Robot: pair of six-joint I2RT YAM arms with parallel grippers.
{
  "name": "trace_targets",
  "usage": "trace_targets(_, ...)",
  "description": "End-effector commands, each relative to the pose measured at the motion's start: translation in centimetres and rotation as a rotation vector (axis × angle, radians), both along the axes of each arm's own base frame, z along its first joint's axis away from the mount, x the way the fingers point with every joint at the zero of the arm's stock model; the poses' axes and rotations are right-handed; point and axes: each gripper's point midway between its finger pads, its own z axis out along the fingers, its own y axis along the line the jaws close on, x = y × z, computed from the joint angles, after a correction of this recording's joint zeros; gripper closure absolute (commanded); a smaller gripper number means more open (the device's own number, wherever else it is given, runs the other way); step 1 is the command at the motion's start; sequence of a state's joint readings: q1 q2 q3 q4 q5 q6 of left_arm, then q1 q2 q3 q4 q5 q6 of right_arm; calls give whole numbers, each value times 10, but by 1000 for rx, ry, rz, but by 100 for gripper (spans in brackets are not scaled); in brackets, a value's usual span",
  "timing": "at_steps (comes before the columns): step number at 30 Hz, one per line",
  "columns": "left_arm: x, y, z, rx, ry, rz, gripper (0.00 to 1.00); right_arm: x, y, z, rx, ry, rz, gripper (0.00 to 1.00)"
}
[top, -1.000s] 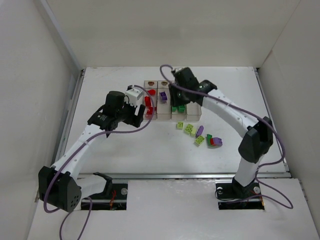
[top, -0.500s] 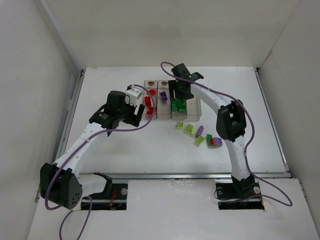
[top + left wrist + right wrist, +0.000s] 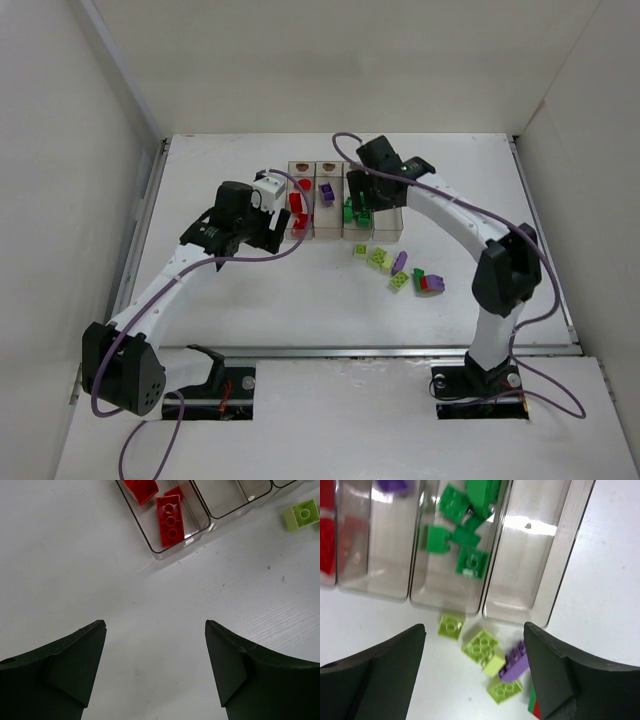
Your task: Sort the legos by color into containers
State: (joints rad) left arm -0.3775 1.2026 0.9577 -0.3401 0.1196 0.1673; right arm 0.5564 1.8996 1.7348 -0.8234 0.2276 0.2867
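Note:
The four clear containers stand in a row at mid-table. From the left they hold red legos, a purple lego, several dark green legos, and nothing in the fourth. Loose legos lie just in front of them: yellow-green ones, a purple one, and further right a purple, red and green cluster. My right gripper is open and empty above the near end of the green bin. My left gripper is open and empty over bare table, near-left of the red bin.
White walls enclose the table on the left, back and right. Several yellow-green legos lie in front of the bins. The right arm's cable arcs over the right side of the table.
The right arm has shifted its elbow and wrist while its gripper stayed over the bins, edging slightly right and nearer. The left arm has barely moved.

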Motion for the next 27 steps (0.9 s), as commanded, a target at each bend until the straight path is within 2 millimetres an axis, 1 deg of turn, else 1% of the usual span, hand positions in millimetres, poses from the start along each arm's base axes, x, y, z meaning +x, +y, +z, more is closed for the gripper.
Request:
trace_targets(1, 7, -1, 18, -22, -57, 0, 22, -43, 6, 0, -43, -8, 89, 18)
trace_targets(2, 7, -3, 18, -27, -55, -7, 22, -52, 9, -5, -55, 2, 129, 19)
trace_targets(3, 7, -3, 18, -27, -55, -7, 22, -66, 18, -12, -50, 29, 171, 21)
trace_targets(4, 7, -3, 18, -27, -55, -7, 22, -72, 18, -22, -51, 53, 179, 27)
trace_targets(5, 7, -3, 18, -27, -55, -7, 22, -77, 25, -23, -26, 63, 176, 30)
trace_targets(7, 6, -4, 18, -33, -52, -14, 22, -79, 30, -27, 11, 86, 138, 37)
trace_targets(8, 6, -4, 18, -33, -52, -14, 22, -76, 32, -30, 26, 86, 98, 37)
trace_targets(9, 5, -4, 21, -36, -62, -14, 22, -74, 35, -29, 66, 82, 26, 37)
trace_targets(10, 5, -4, 21, -36, -62, -14, 22, -73, 34, -32, 69, 85, -11, 37)
trace_targets(11, 5, -4, 21, -36, -62, -14, 22, -71, 37, -31, 92, 79, -35, 37)
trace_targets(12, 5, -4, 21, -36, -62, -14, 22, -68, 39, -34, 112, 80, -80, 37)
trace_targets(13, 5, -4, 25, -40, -72, -15, 22, -63, 40, -36, 113, 63, -106, 37)
trace_targets(14, 5, -4, 25, -40, -73, -15, 22, -64, 42, -38, 115, 55, -111, 35)
trace_targets(15, 5, -4, 25, -40, -73, -15, 22, -60, 42, -47, 105, 59, -128, 35)
trace_targets(16, 3, -3, 21, -37, -64, -14, 22, -60, 42, -50, 98, 61, -142, 35)
trace_targets(17, 3, -3, 21, -37, -64, -14, 22, -58, 40, -50, 95, 52, -158, 35)
trace_targets(18, 3, -3, 24, -40, -72, -15, 22, -58, 39, -60, 85, 62, -159, 35)
trace_targets(19, 3, -3, 24, -40, -73, -15, 22, -55, 42, -58, 99, 48, -158, 37)
trace_targets(21, 3, -3, 24, -40, -73, -15, 22, -60, 38, -71, 79, 68, -160, 38)
trace_targets(22, 2, -3, 27, -44, -81, -15, 22, -55, 42, -72, 91, 56, -159, 38)
trace_targets(23, 2, -3, 27, -44, -81, -15, 22, -58, 40, -76, 82, 65, -159, 38)
trace_targets(24, 0, -2, 23, -40, -73, -15, 22, -54, 40, -75, 85, 48, -164, 39)
trace_targets(25, 0, -2, 23, -40, -73, -15, 22, -57, 38, -83, 70, 63, -165, 39)
trace_targets(27, 0, -2, 23, -40, -73, -15, 22, -54, 39, -86, 71, 58, -179, 40)
